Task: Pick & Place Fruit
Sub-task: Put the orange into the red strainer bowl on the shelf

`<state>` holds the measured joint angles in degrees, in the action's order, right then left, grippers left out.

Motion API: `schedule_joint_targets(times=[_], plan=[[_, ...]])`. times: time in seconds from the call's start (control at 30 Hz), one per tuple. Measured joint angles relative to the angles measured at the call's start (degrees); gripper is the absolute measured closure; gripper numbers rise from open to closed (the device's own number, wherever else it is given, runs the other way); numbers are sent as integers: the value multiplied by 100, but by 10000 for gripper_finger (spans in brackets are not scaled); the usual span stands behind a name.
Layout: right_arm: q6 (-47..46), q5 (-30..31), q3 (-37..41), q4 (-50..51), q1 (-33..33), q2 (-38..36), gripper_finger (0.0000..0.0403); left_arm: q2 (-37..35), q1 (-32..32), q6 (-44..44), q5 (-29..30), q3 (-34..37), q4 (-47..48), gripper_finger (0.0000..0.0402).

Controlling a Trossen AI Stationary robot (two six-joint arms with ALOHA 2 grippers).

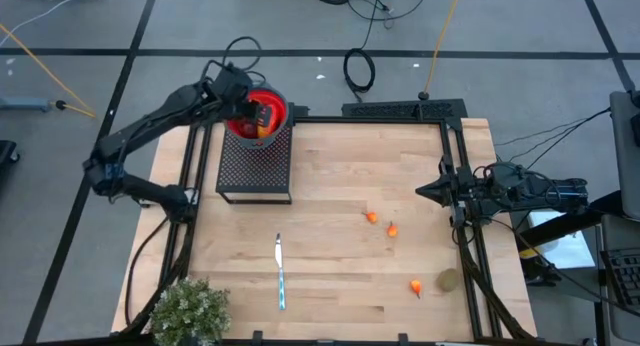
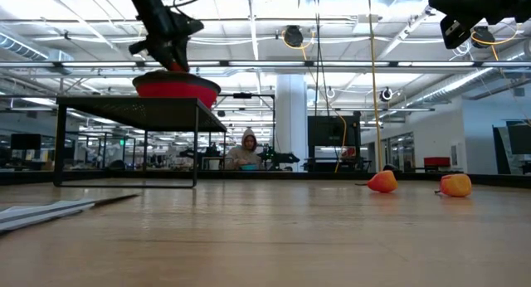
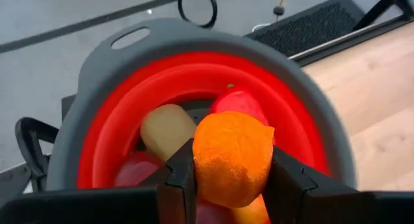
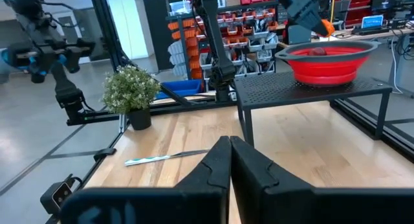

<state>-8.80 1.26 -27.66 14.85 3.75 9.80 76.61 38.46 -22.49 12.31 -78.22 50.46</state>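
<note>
Over the red bowl (image 3: 116,133), orange fruit (image 3: 231,158) clamped in left end effector (image 3: 226,179)

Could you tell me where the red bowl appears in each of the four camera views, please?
High view: red bowl at top left, on the black stand.
Low view: upper left, on the stand.
Left wrist view: fills the centre.
Right wrist view: upper right.
Shared landmark: the black stand.

Open-plan robotics lab – parts-bin shelving (image 4: 249,20), rows of workstations (image 2: 124,146), seated person (image 2: 246,150), ceiling ducts
</note>
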Motion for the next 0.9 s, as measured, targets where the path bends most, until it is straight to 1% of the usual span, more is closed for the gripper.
schedule_joint_targets(times=[0.3,0.67,0.77,0.9], plan=[[0,11,0,4,-2,0,403,378,316,127,-51,0,54,282],[0,13,0,4,0,0,403,486,477,134,-44,0,50,281],[2,13,0,4,-2,0,403,486,477,177,-34,0,50,272],[2,13,0,4,-1,0,403,486,497,184,-30,0,39,245]])
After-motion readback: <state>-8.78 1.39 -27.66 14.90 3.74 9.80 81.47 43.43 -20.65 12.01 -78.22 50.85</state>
